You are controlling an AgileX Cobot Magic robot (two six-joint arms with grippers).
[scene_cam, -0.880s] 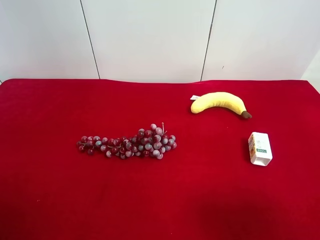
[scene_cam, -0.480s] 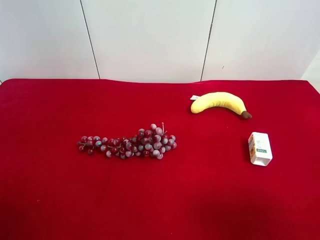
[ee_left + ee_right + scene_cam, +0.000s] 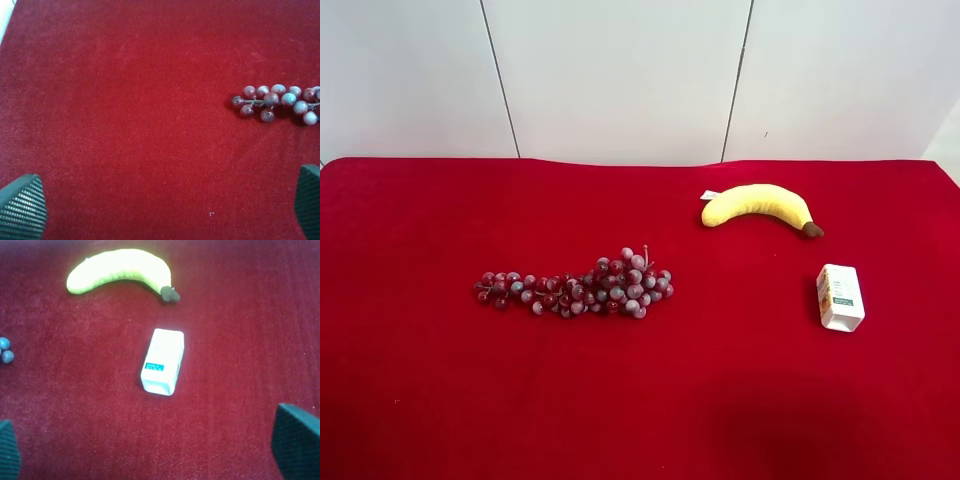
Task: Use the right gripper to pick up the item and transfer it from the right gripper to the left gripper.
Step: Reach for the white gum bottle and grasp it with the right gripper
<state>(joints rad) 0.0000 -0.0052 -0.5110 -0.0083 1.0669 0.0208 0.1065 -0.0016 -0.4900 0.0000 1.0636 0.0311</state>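
Of my right pincer (image 3: 152, 446) only the fingertips (image 3: 296, 440) show; grapes (image 3: 5, 351) beside it are cut off; print on the carton (image 3: 162, 361) ahead is blurred.

cloth (image 3: 420, 400): red, matt, short velvety nap | item (image 3: 162, 360): white carton, smooth, faint sheen, printed label | banana (image 3: 120, 267): yellow, smooth, matt skin | grapes (image 3: 580, 285): glossy, dusty bloom | my left gripper (image 3: 160, 210): pads (image 3: 20, 212) dark, matt, fine dotted grid | my right gripper (image 3: 150, 450): fingers (image 3: 295, 440) dark, matt, texture blurred

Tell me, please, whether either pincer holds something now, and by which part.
Nothing is held. The right pincer and the left pincer are both open and empty; the carton lies on the red cloth, untouched.
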